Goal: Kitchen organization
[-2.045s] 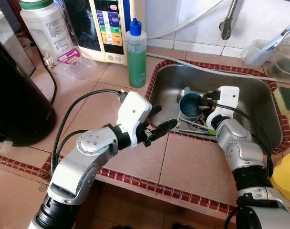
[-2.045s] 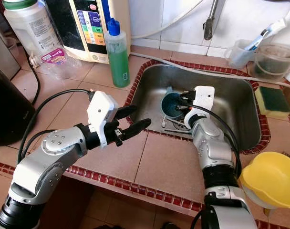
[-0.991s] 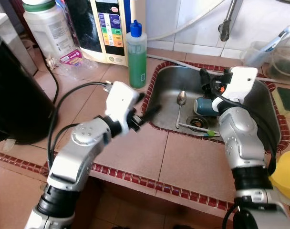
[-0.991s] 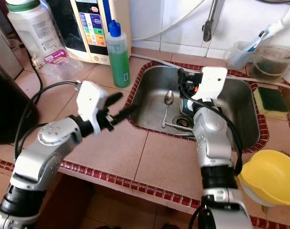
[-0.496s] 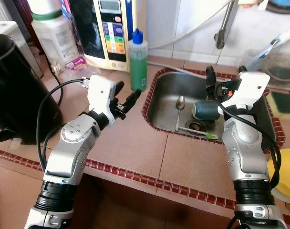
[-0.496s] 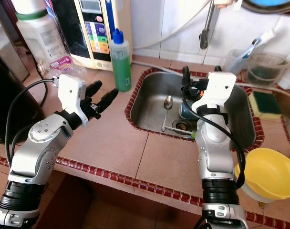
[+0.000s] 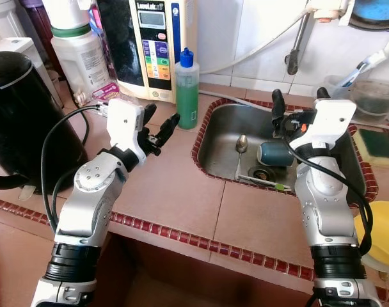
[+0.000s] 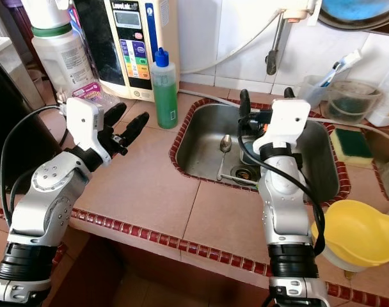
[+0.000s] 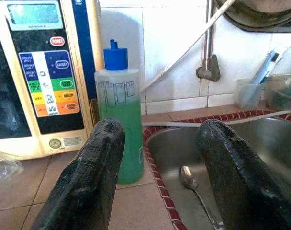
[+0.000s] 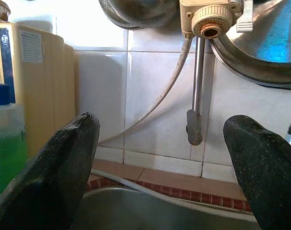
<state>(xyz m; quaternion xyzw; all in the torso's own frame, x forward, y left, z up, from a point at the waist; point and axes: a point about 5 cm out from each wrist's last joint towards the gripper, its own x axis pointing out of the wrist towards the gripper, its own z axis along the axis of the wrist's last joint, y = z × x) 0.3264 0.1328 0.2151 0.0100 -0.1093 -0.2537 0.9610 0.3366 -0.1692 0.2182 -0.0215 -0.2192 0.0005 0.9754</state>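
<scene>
Green soap bottle (image 7: 186, 89) upright on tabletop (image 7: 175, 192) beside sink (image 7: 220, 150). Left tool (image 7: 157, 131) spread, near it; right tool (image 8: 265, 105) spread above sink. We judge bottle mostly full, slick; grip mid-body.

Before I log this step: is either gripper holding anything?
Left gripper: open, holding nothing, near the green soap bottle.
Right gripper: open, holding nothing, above the sink.
</scene>
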